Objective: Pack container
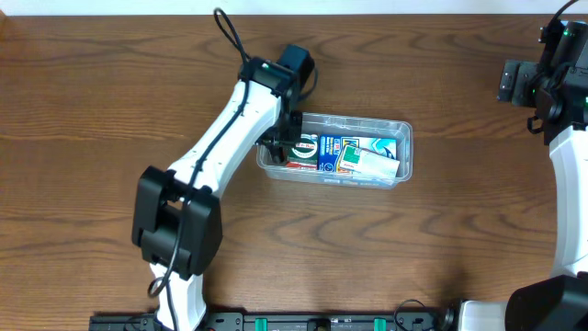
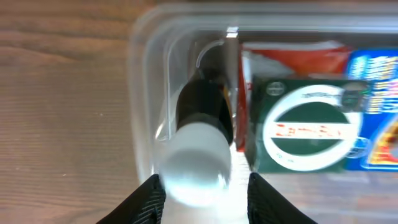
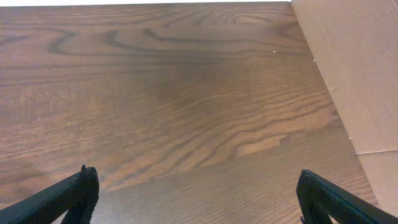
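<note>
Reaching into the left end of the container [image 1: 407,138], central on the table [image 1: 110,83], the left gripper [image 2: 205,186] straddles a white-capped bottle [image 2: 199,124]; whether it clamps cannot be told. The right gripper [image 3: 196,177] hangs spread wide.

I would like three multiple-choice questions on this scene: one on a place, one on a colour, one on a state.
1. Where is the left gripper?
A. At the left end of the container
B. At its right end
C. Off the table

2. What colour is the box with the white ring?
A. Yellow
B. Green
C. Purple

3. How is the right gripper?
A. Shut on a box
B. Shut on the container
C. Open, holding nothing

Answers: 1 A, it hangs over that end; 2 B, the left wrist view shows green; 3 C, its jaws stand wide apart over bare table.
</note>
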You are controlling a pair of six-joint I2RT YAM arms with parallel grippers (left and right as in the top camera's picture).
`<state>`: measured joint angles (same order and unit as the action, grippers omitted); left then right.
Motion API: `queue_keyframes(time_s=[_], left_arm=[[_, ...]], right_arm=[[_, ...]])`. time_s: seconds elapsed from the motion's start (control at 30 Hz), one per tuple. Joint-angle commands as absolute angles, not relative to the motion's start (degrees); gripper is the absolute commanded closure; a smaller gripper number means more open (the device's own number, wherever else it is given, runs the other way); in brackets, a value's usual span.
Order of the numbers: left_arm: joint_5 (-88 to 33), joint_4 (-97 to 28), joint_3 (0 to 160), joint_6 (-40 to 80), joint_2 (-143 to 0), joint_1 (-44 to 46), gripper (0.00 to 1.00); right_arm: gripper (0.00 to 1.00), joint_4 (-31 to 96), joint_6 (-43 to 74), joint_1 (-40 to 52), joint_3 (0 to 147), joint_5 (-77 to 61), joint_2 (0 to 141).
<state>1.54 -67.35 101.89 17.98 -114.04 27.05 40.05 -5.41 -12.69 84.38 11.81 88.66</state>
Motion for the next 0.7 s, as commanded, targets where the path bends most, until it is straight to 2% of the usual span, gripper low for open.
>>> queue_keyframes(time_s=[0.0, 0.03, 0.1, 0.17, 0.2, 0.23, 0.37, 0.67], left_arm=[[1.96, -69.45, 106.67, 16.03, -106.10, 27.09, 0.56], [1.96, -70.22, 107.13, 15.31, -104.55, 27.09, 0.56], [1.96, -71.85, 107.61, 14.66, -101.10, 27.09, 0.48], [1.96, -73.58, 107.61, 14.68, -96.90, 27.09, 0.35], [1.98, -74.65, 107.61, 14.68, -94.78, 27.09, 0.21], [1.98, -75.90, 107.61, 14.68, -92.84, 27.09, 0.02], [1.98, -80.36, 107.59, 14.68, -86.32, 27.09, 0.02], [1.98, -80.73, 107.59, 14.68, -78.67, 27.09, 0.02]], right_arm=[[0.01, 40.12, -4.75, -13.17, 84.27, 12.01, 88.51], [0.01, 40.12, -4.75, -13.17, 84.25, 12.01, 88.51], [0.01, 40.12, -4.75, -13.17, 84.27, 12.01, 88.51], [0.01, 40.12, -4.75, -13.17, 84.25, 12.01, 88.51], [0.01, 40.12, -4.75, -13.17, 84.27, 12.01, 88.51], [0.01, 40.10, -4.75, -13.17, 84.27, 11.99, 88.51], [0.01, 40.12, -4.75, -13.17, 84.27, 12.01, 88.51], [0.01, 40.12, -4.75, -13.17, 84.27, 11.99, 88.51]])
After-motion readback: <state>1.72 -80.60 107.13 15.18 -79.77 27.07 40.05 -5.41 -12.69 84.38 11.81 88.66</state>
